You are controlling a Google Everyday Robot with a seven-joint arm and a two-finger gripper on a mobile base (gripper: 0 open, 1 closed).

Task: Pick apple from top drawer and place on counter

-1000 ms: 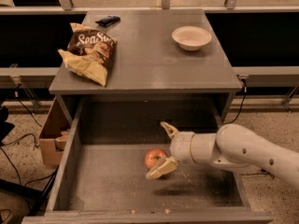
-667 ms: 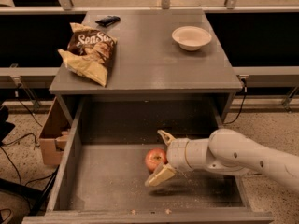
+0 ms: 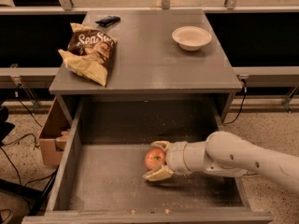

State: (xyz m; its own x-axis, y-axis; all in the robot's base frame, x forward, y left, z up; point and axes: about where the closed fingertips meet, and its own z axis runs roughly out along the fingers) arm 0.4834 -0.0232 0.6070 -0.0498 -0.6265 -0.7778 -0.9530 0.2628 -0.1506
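Cardboard box sits on the floor at far left, just beside the open top drawer. On the counter above it I see a chip bag, a small dark object behind the bag, and a bowl toward the right. The apple is inside the drawer, right of centre. My gripper reaches in from the right, its fingers about half open and closing around the fruit, one on each side.
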